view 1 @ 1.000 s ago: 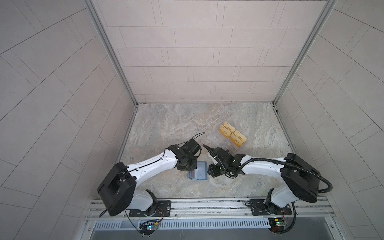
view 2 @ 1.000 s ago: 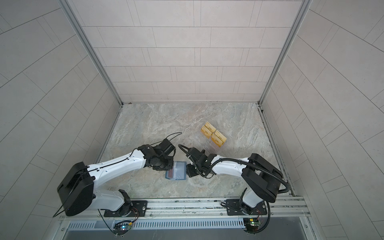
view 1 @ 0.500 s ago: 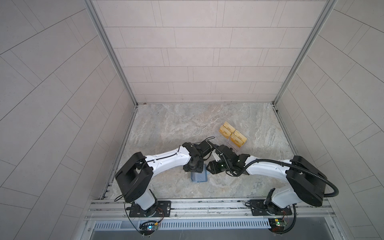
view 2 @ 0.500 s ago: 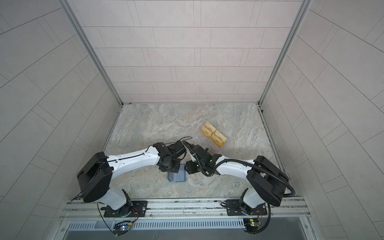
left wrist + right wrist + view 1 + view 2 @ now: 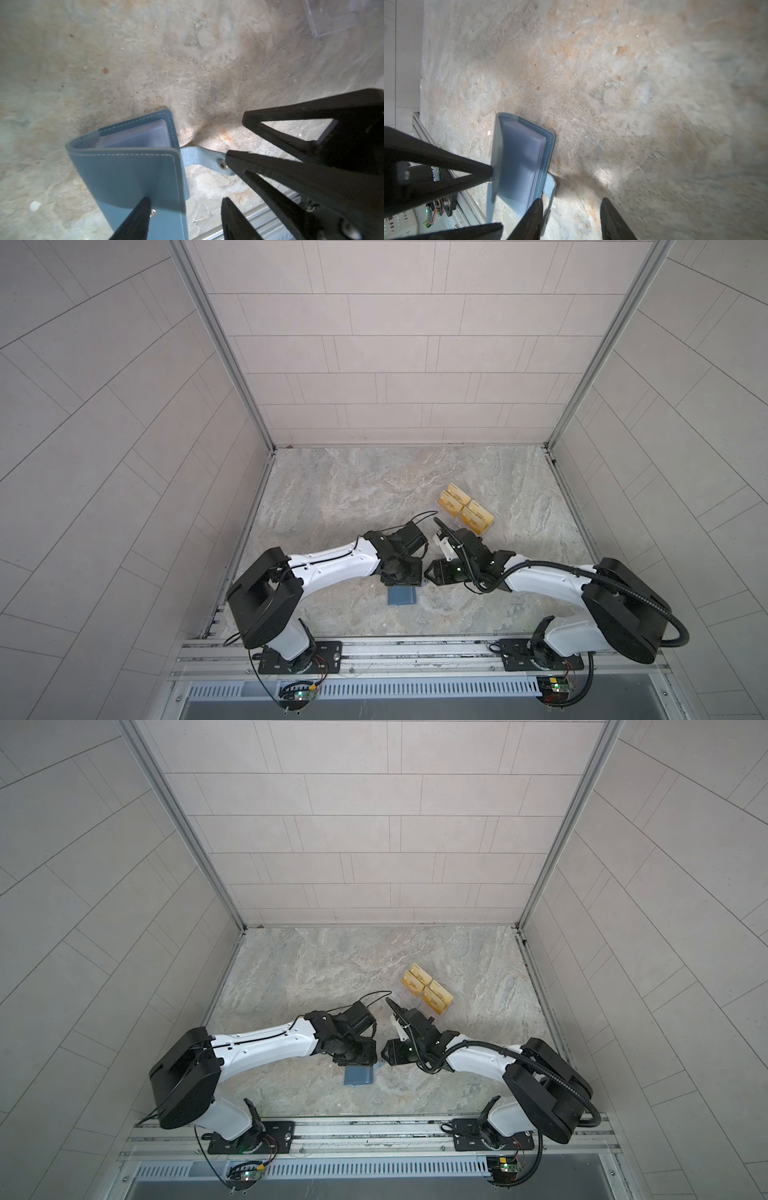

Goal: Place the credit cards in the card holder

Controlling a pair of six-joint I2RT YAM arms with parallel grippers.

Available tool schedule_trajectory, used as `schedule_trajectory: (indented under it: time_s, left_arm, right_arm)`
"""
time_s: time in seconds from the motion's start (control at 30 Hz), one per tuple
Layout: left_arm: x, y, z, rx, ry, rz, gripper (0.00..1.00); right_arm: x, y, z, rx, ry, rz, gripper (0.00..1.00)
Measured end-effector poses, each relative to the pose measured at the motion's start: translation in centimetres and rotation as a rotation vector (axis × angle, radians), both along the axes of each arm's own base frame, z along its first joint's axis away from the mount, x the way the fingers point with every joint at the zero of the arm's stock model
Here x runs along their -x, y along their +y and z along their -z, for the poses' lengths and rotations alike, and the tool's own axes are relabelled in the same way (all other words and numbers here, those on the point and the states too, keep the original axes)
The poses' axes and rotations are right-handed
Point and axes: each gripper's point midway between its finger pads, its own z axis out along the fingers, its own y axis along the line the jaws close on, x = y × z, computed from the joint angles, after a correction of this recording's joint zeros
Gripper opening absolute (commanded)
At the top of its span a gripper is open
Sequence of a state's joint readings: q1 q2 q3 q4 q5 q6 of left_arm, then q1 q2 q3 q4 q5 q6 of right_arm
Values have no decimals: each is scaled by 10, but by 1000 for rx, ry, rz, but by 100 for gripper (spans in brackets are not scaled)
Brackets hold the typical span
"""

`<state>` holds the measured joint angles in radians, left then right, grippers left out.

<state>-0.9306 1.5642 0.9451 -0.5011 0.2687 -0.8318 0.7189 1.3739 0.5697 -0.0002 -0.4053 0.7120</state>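
Card holder (image 5: 128, 176) ajar between claws
Only wrist views show its pale sleeves (image 5: 521, 158); left claw (image 5: 186, 200), right claw (image 5: 572, 200) both wide; gold cards (image 5: 465, 510) beyond it.

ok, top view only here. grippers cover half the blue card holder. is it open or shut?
Observer: Partly open. In the left wrist view the card holder stands ajar, with a stack of clear sleeves showing inside.
Operator: strap?
Observer: Unsnapped. The snap strap sticks out sideways, and its snap end lies by a fingertip of the right gripper.
Operator: anything clamped?
Observer: No. Both sets of jaws stand apart. The left gripper only has one fingertip at the holder's outer face.
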Motion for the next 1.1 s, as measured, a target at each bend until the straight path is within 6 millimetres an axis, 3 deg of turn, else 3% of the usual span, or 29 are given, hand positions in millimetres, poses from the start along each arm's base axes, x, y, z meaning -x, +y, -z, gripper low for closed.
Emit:
schedule_trajectory:
  time_s: [0.17,0.3,0.43,0.53,0.63,0.73,0.8,0.87,0.93,1.1]
  left_arm:
    - [9,-5,20,90,17,9,56]
    - [5,-15,17,224,2,16,56]
    - [3,-13,13,302,-5,9,57]
    - [2,-7,3,327,-20,11,59]
    - [-4,-3,-23,381,-73,19,62]
    - [-14,7,-44,414,-133,16,59]
    - [-19,17,-47,399,-157,5,52]
    - [-24,31,-40,355,-170,-16,38]
    - [-23,43,-27,299,-165,-24,32]
    - [-12,54,-3,203,-128,23,32]
  right_arm:
    - [0,-3,-11,-5,-15,10,46]
    - [1,-5,-12,16,2,14,44]
    - [-3,-2,-21,33,-3,17,44]
    - [-5,2,-28,42,-16,15,44]
    - [-2,4,-31,67,-18,12,44]
    - [3,7,-32,90,-12,6,46]
    - [6,11,-31,106,-10,-2,46]
    - [9,15,-30,126,-6,-11,46]
    - [12,16,-29,143,-3,-12,46]
    - [11,11,-26,187,1,12,46]
